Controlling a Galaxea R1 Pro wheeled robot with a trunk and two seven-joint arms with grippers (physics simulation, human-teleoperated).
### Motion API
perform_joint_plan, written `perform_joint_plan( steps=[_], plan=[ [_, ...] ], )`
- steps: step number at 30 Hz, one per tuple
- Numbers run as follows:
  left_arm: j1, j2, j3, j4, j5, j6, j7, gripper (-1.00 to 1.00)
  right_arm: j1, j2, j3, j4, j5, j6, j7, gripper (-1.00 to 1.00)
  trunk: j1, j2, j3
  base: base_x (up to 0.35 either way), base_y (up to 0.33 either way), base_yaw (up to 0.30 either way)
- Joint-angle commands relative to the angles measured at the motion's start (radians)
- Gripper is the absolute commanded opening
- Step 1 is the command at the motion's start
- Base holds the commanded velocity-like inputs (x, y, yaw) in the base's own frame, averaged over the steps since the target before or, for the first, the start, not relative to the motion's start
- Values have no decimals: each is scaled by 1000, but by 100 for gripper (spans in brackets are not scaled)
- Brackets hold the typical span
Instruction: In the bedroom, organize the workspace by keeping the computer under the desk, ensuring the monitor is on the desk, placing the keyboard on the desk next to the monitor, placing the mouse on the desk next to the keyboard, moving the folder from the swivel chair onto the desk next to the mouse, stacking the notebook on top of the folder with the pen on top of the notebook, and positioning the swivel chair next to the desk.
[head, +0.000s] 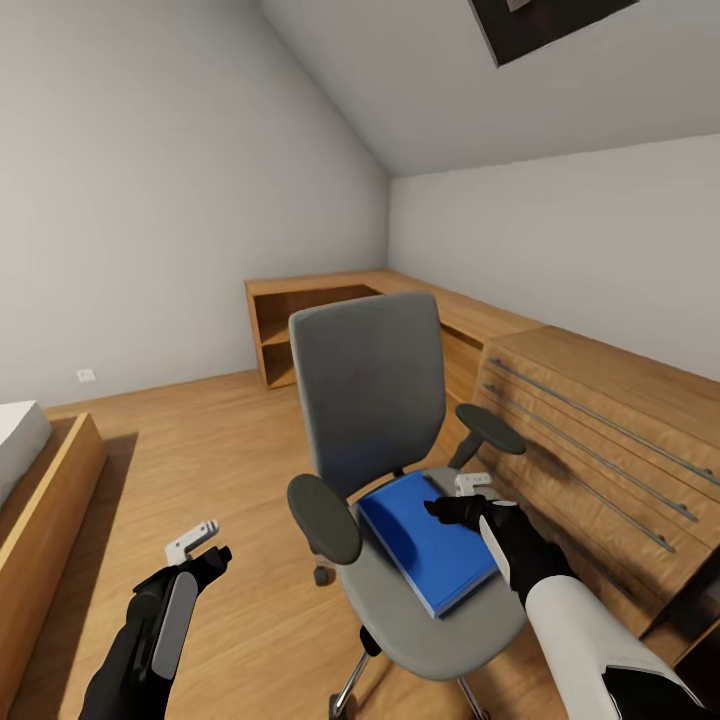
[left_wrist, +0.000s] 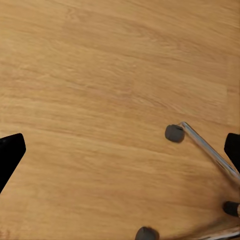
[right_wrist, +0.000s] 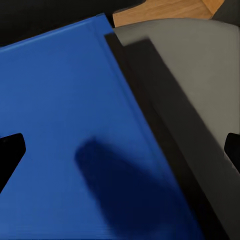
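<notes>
The grey swivel chair (head: 370, 390) stands in the middle of the head view, its back towards the far wall. On its seat lies the bright blue folder (head: 425, 540), flat. My right gripper (head: 462, 497) hovers open just above the folder's far right corner. In the right wrist view the folder (right_wrist: 60, 100) lies between the spread fingertips (right_wrist: 10, 155), with the grey seat (right_wrist: 195, 70) beside it. My left gripper (head: 200, 545) is open over bare floor, left of the chair's armrest (head: 325, 518).
A light wooden dresser (head: 600, 440) with long drawer rails runs close along the chair's right side. A low wooden shelf unit (head: 300, 325) fills the far corner. A bed frame (head: 40, 520) stands at the left. The chair's chrome leg (left_wrist: 207, 150) and caster (left_wrist: 174, 133) are below my left gripper.
</notes>
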Motion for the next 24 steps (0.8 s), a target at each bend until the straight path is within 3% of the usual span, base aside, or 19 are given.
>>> perform_joint_plan(
  steps=[1,10,24],
  plan=[
    [-1,-1,1,-1,11,3,8,100,0,1,-8,-2,11,5,8,100,4,-8,-4,0,0,0],
    [-1,-1,1,-1,11,3,8,100,0,2,-8,-1,12,5,8,100,38,-71,-32,0,0,0],
    [-1,-1,1,1,9,5,8,100,0,3,-8,-2,12,7,7,100,38,-71,-32,0,0,0]
  ],
)
